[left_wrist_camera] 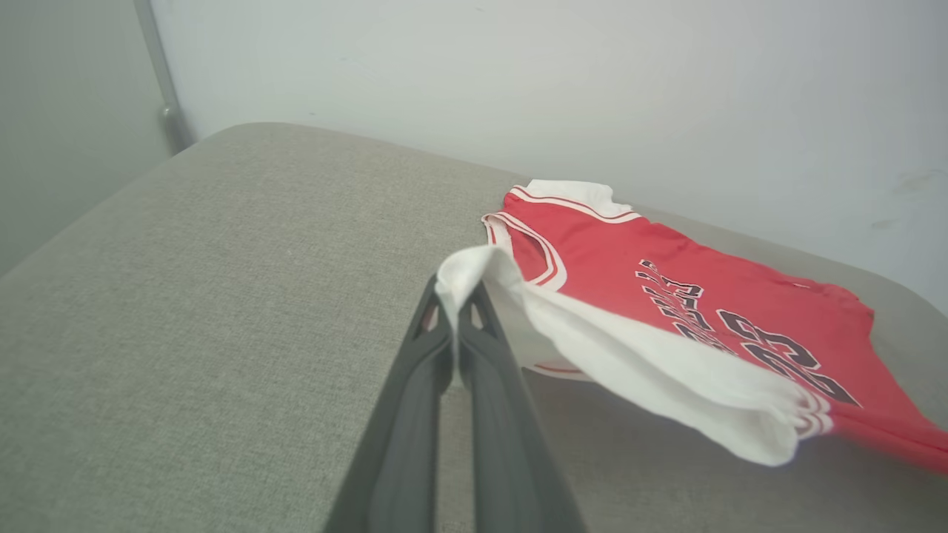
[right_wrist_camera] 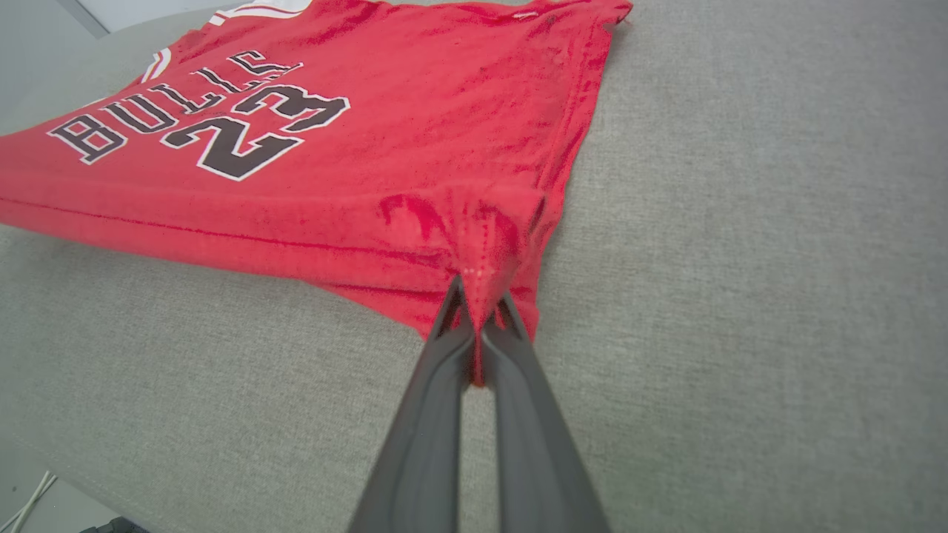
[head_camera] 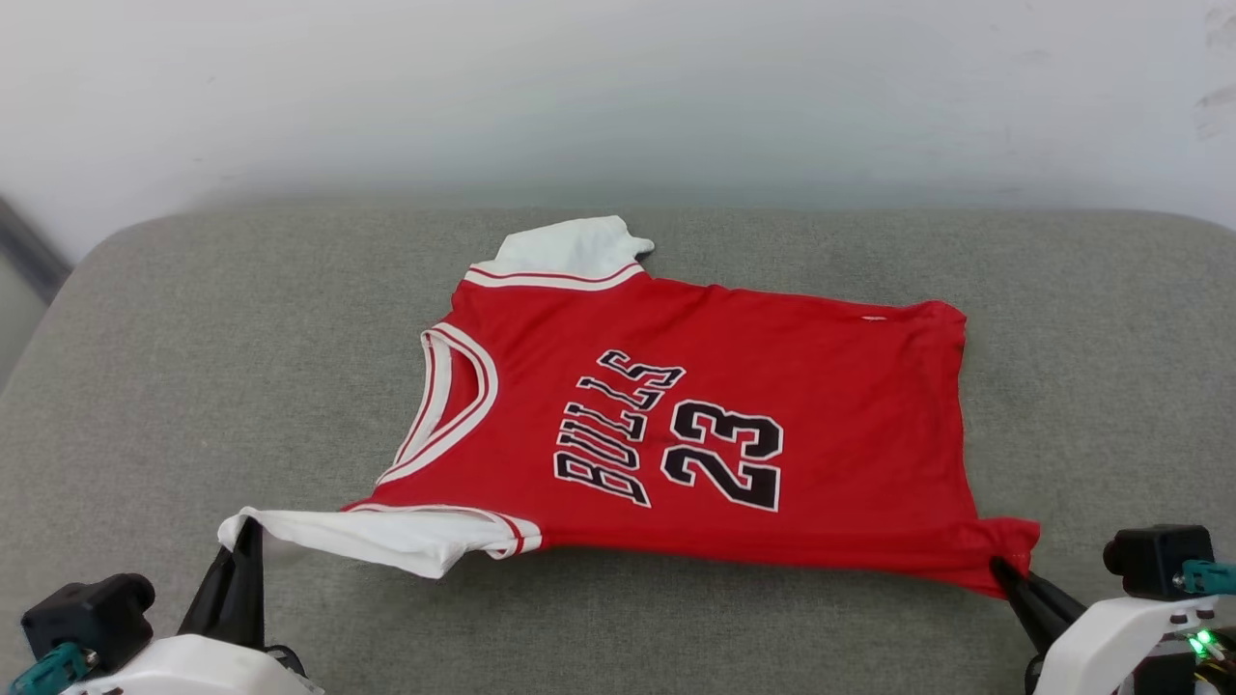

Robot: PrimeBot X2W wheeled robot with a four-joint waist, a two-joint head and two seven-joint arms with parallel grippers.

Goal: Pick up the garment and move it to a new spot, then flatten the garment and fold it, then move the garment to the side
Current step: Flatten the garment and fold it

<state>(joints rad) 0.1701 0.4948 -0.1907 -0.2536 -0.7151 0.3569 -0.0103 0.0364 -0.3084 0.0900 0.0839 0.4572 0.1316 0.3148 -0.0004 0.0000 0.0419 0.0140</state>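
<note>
The garment (head_camera: 715,405) is a red jersey with white sleeves and black white-outlined "BULLS 23", lying face up and spread on the grey cushion, neck to the left. My left gripper (head_camera: 246,529) is shut on the tip of the near white sleeve (left_wrist_camera: 629,363), holding it lifted off the cushion. My right gripper (head_camera: 997,568) is shut on the near hem corner (right_wrist_camera: 481,244), which bunches at the fingertips. The jersey's near edge is stretched between both grippers and raised a little. The far sleeve (head_camera: 570,249) lies flat by the back.
The grey fabric cushion (head_camera: 193,367) spans the view, with bare room left and right of the jersey. A pale wall (head_camera: 618,87) rises right behind it. The cushion's rounded left end (left_wrist_camera: 111,222) drops off toward a grey post.
</note>
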